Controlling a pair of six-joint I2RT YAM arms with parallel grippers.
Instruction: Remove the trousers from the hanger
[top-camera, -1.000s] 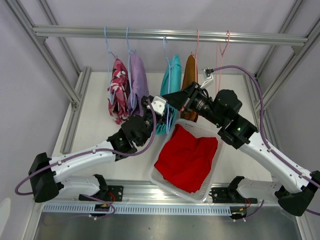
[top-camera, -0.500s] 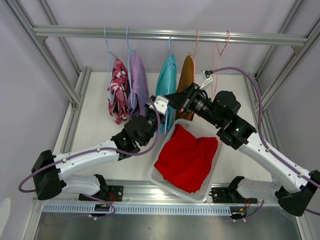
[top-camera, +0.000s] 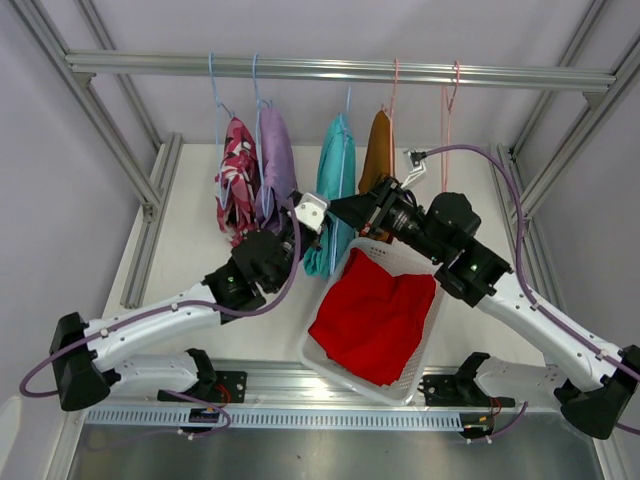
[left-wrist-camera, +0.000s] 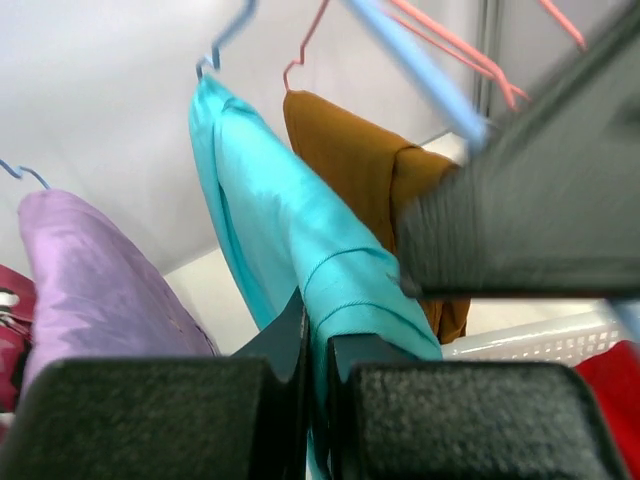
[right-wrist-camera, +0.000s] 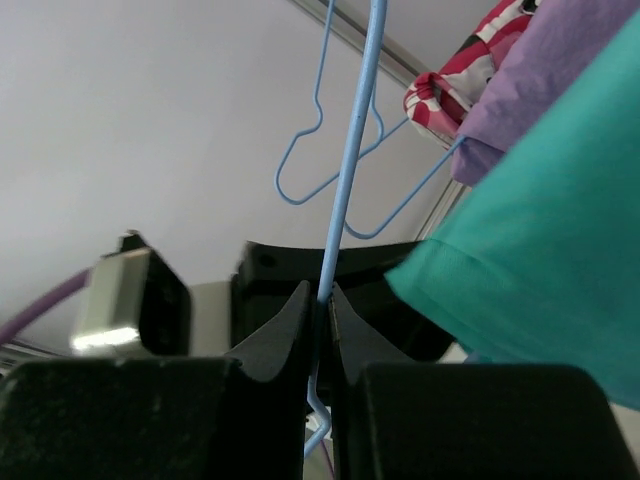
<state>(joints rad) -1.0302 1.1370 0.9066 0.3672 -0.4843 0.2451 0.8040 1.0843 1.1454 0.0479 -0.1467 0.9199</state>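
Note:
The teal trousers hang folded over a light-blue hanger on the rail. My left gripper is shut on their side edge, about halfway down; in the left wrist view the teal cloth is pinched between the jaws of that gripper. My right gripper is shut on the blue hanger's wire, which runs up from between the jaws of the gripper. Camouflage trousers, lilac trousers and rust-brown trousers hang on their own hangers. Red trousers lie in the basket.
A white basket stands on the table under both grippers. An empty pink hanger hangs at the right end of the metal rail. Frame posts flank the table on both sides.
My left gripper has shut on the teal trousers and barely shifted. The teal trousers and hanger have swung from nearly straight to slightly tilted. The right gripper stays shut on the wire.

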